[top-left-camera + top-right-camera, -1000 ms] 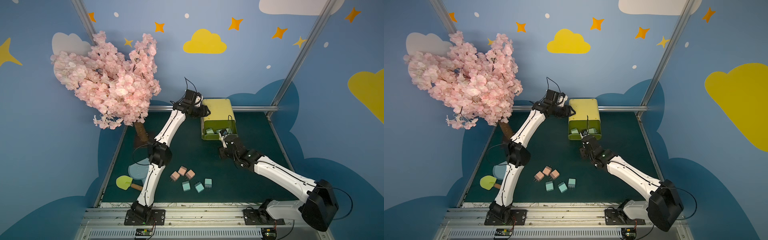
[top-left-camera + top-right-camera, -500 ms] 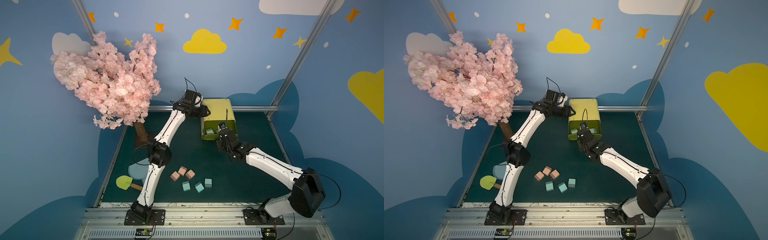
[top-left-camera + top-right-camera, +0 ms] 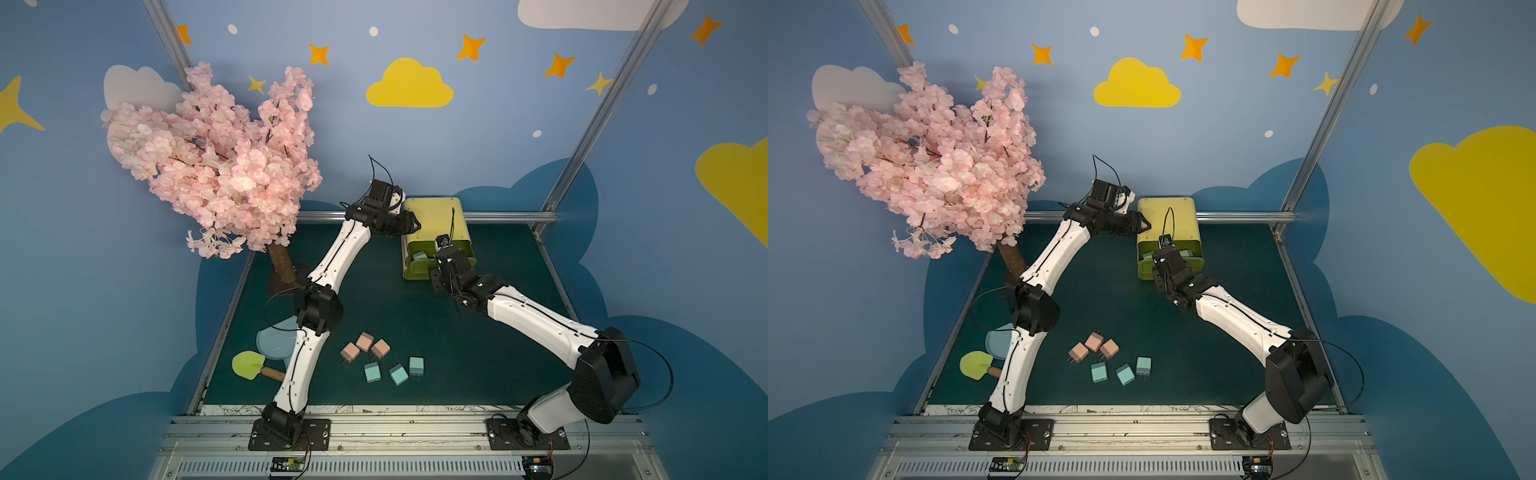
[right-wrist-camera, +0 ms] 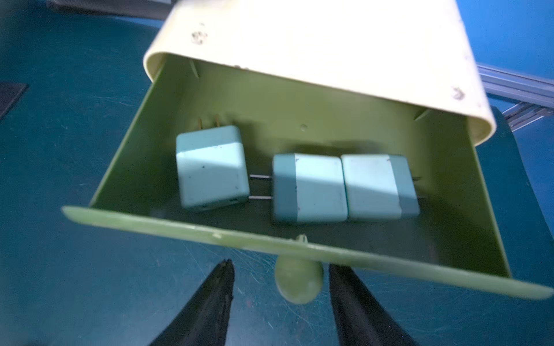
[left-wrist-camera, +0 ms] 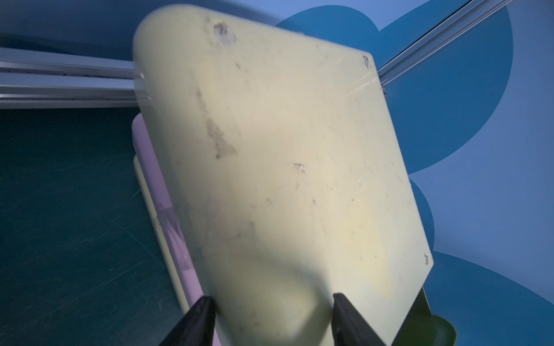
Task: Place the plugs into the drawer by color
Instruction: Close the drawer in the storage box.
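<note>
Left fingers (image 5: 198, 320): clamped on a corner of the drawer unit (image 3: 436, 220), upper centre, bracing it.
Loose plugs (image 3: 379, 348): six on the table (image 3: 415, 299), lower centre.
Open drawer (image 4: 209, 230): three pale plugs (image 4: 308, 187) inside.
Knob (image 4: 299, 284): dead ahead between the right fingers (image 4: 353, 299), which are spread and hold nothing. The slide axis runs away from them, and the right arm is nearer.
</note>
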Robot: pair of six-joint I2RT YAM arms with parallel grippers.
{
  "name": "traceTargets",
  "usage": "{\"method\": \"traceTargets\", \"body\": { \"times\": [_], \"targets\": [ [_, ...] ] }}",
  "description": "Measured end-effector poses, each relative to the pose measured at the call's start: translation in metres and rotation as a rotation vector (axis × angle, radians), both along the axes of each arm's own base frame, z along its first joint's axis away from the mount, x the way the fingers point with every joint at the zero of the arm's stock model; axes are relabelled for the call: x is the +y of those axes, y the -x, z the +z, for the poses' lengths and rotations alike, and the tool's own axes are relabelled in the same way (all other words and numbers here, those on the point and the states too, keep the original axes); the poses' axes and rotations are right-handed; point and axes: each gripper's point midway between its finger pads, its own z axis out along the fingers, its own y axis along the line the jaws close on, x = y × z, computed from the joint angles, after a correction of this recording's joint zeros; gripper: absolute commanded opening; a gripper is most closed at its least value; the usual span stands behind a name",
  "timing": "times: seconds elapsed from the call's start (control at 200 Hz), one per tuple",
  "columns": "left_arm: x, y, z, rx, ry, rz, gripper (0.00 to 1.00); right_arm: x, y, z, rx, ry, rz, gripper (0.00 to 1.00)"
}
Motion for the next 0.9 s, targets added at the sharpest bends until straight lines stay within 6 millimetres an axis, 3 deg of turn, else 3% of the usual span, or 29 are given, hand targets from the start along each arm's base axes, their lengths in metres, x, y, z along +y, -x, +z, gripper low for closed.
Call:
{"method": "traceTargets", "body": {
  "times": [0.901],
  "targets": [
    [-0.001,0.005,0.001,-0.005,-0.017,-0.009,0.63,0.017,-0.06,-0.012,-0.088,-0.059,-0.036,0.55]
  ]
}}
